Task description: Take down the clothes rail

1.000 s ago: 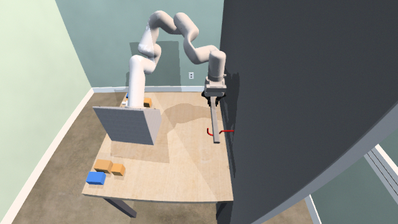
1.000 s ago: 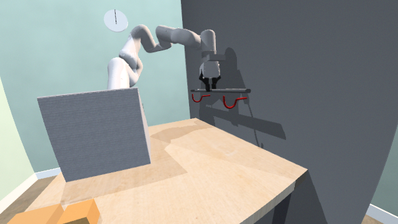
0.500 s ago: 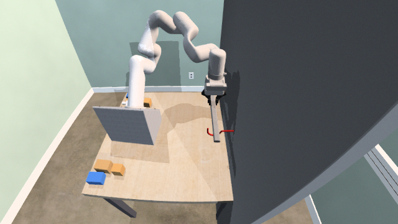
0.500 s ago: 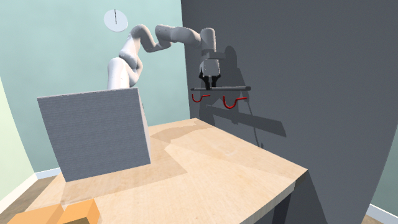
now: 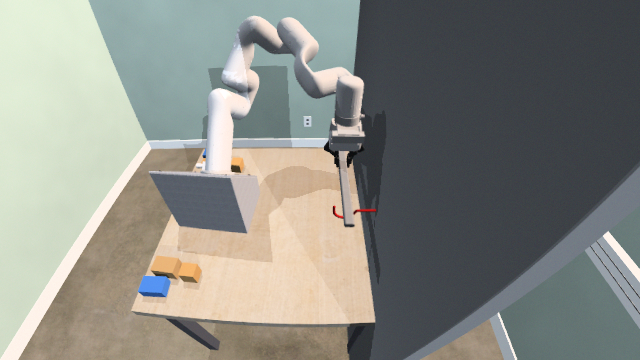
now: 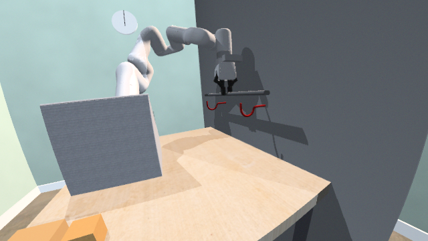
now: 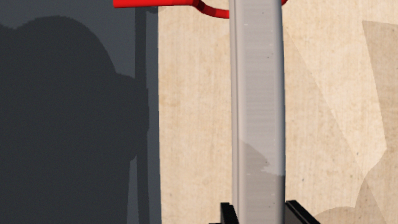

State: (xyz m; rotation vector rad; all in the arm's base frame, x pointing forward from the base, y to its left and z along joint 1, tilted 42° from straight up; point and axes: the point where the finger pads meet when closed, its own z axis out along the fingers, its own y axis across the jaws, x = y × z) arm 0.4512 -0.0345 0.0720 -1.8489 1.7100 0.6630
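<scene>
The grey clothes rail (image 6: 237, 93) hangs level in the air beside the dark wall, a little above the two red hooks (image 6: 215, 105) (image 6: 251, 110) and clear of them. It also shows in the top view (image 5: 345, 192) and in the wrist view (image 7: 257, 110), where it runs up the frame over one red hook (image 7: 165, 4). My gripper (image 6: 225, 90) is shut on the rail near its middle. In the top view the gripper (image 5: 344, 161) is close to the wall, high above the wooden counter (image 5: 280, 235).
A large grey tilted panel (image 5: 207, 200) stands on the counter in front of the arm's base. Two orange blocks (image 5: 176, 269) and a blue block (image 5: 154, 286) lie at the near left corner. Another orange block (image 5: 237, 164) sits by the base.
</scene>
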